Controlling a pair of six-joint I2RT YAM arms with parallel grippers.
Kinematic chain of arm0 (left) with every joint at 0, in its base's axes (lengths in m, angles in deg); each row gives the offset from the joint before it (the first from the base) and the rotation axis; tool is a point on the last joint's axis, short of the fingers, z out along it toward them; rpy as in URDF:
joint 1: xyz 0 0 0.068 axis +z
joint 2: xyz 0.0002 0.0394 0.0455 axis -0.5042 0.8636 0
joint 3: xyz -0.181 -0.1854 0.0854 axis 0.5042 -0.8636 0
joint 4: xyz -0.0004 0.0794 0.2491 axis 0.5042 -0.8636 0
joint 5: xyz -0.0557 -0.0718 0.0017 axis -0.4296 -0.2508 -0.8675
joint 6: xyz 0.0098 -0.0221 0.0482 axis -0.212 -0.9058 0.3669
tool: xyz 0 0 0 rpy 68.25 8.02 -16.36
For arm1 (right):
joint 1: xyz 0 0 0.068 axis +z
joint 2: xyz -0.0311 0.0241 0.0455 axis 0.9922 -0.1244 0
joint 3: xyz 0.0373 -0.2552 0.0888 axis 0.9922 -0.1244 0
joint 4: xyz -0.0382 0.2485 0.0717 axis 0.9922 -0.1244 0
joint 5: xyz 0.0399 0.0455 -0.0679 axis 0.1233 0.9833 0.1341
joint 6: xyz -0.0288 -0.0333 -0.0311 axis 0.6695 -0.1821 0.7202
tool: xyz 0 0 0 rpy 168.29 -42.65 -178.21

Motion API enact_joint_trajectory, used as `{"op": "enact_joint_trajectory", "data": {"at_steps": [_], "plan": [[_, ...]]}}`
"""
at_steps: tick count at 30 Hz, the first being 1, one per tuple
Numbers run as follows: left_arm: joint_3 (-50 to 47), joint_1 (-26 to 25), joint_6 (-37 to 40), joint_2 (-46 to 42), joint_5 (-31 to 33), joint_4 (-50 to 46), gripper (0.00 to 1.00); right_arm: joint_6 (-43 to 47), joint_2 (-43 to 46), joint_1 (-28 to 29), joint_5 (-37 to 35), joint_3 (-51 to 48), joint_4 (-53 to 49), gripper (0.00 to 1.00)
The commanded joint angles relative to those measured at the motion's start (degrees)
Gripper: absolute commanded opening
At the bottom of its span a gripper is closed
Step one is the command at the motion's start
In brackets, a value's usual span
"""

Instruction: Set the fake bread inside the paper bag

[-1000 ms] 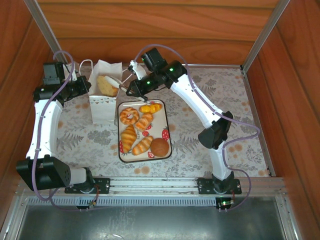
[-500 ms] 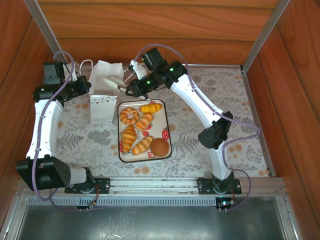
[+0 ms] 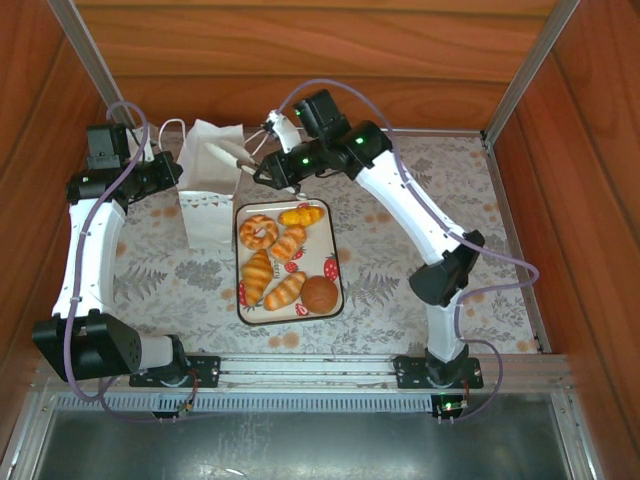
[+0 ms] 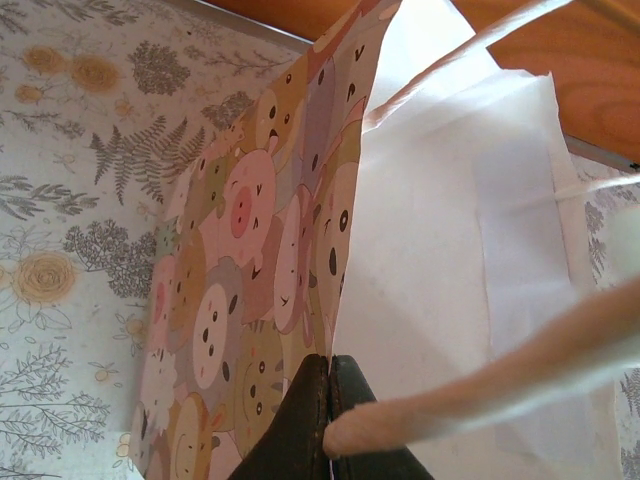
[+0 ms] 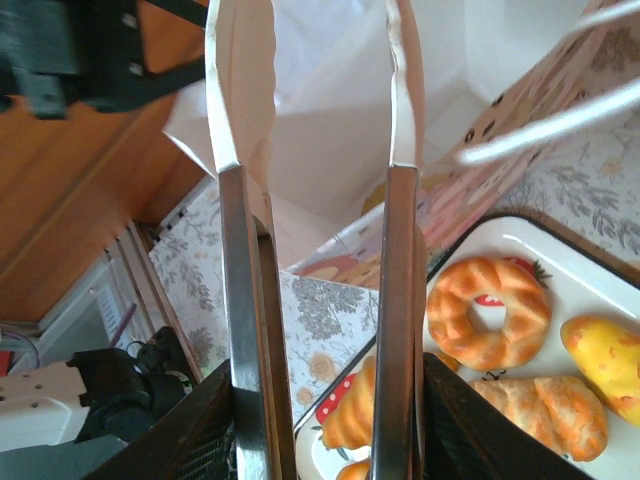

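Fake bread [image 3: 258, 272], six pieces, lies on the strawberry-print tray [image 3: 322, 232] in the middle of the worktop [image 3: 180, 280]. A round brown bun [image 3: 319, 293] sits nearest, croissants and rolls lie mid-tray, and a ring doughnut [image 3: 259, 232] and a yellow roll [image 3: 301, 215] are at the far end. Just beyond the tray's far left corner stands the paper bag [image 3: 205, 205], upright with its mouth open. The left gripper [image 4: 328, 420] has its jaws together, pinching the bag's left wall. The right gripper [image 3: 265, 173], jaws clamped on tongs [image 5: 245, 250], holds them over the bag's mouth, and the tong arms stand apart.
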Motion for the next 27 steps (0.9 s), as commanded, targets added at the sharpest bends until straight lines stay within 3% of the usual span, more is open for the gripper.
{"op": "enact_joint_trajectory", "data": {"at_steps": [1,9,18,27], "plan": [[-0.63,-0.43,-0.41,0.50,-0.71,1.35,0.00,-0.69,5.94,-0.30,1.74,-2.76,6.46,0.45],[-1.06,-0.46,-0.42,1.06,-0.75,1.70,0.00,-4.09,16.51,-3.76,3.94,-14.96,16.07,0.44],[-0.93,-0.39,-1.10,1.55,-1.88,2.21,0.00,-8.79,30.79,-12.86,1.98,-31.60,22.91,0.44],[-0.28,-0.40,-2.09,1.28,-2.98,2.93,0.00,-9.23,37.69,-20.34,-1.88,-41.95,20.71,0.44]]}}
